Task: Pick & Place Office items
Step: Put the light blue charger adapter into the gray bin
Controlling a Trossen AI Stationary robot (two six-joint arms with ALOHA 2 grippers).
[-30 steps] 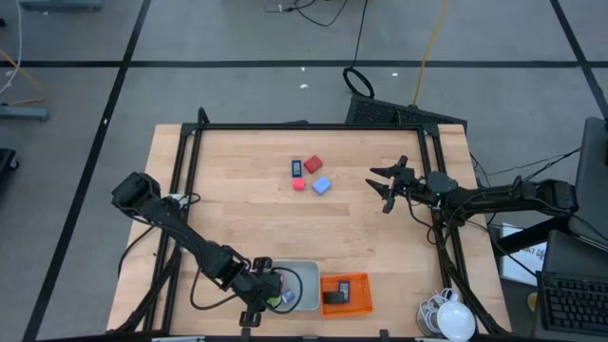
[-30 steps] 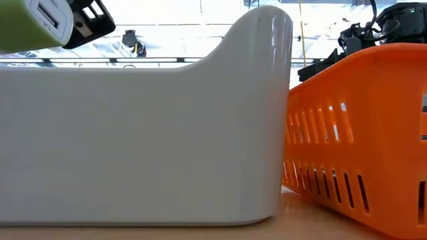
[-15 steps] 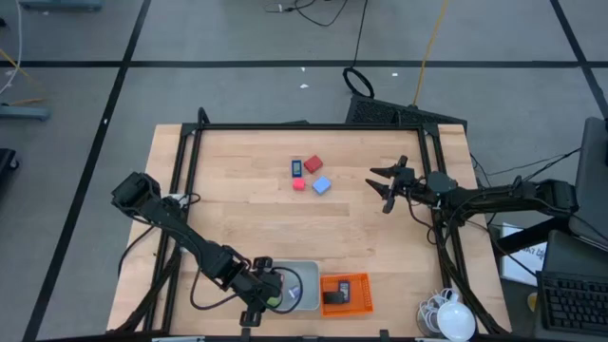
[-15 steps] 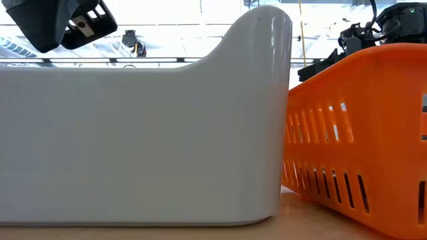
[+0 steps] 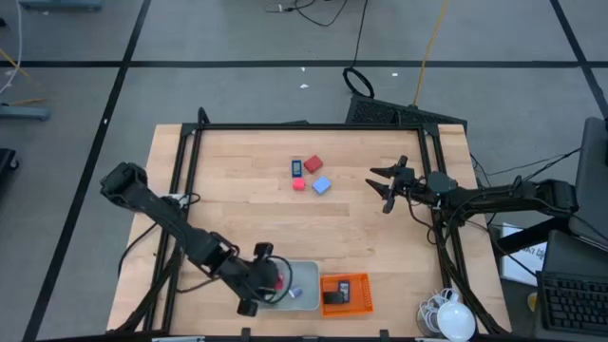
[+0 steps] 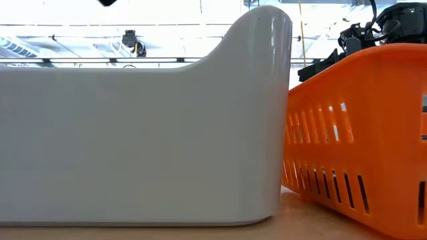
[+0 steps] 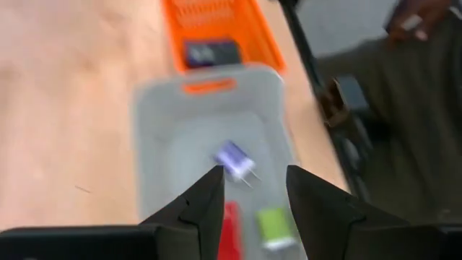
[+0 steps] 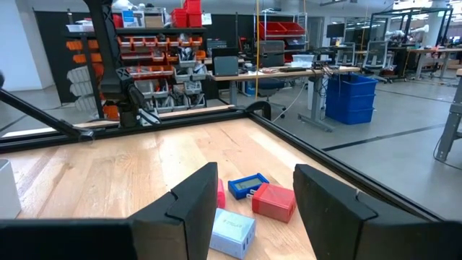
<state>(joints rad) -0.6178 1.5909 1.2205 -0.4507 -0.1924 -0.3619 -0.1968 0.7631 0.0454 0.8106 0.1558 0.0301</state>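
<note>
Near edge of the tabletop (image 5: 247, 204): grey tray (image 5: 306, 274) holding a white-blue plug piece (image 7: 235, 160), a red block (image 7: 229, 230) and a green block (image 7: 273, 227). Touching its right side, orange mesh basket (image 5: 358, 280) holding one black piece and one dark blue piece (image 5: 334, 298) with a grey face. Left pincer (image 5: 275, 282) over the tray's left rim, fingers spread, holding nothing. Far centre of tabletop, clustered: pink block (image 5: 298, 184), pale blue block (image 5: 321, 185), blue flat piece (image 5: 297, 168), red block (image 5: 313, 165). Right pincer (image 5: 377, 184) well right of the cluster, fingers spread, empty.
</note>
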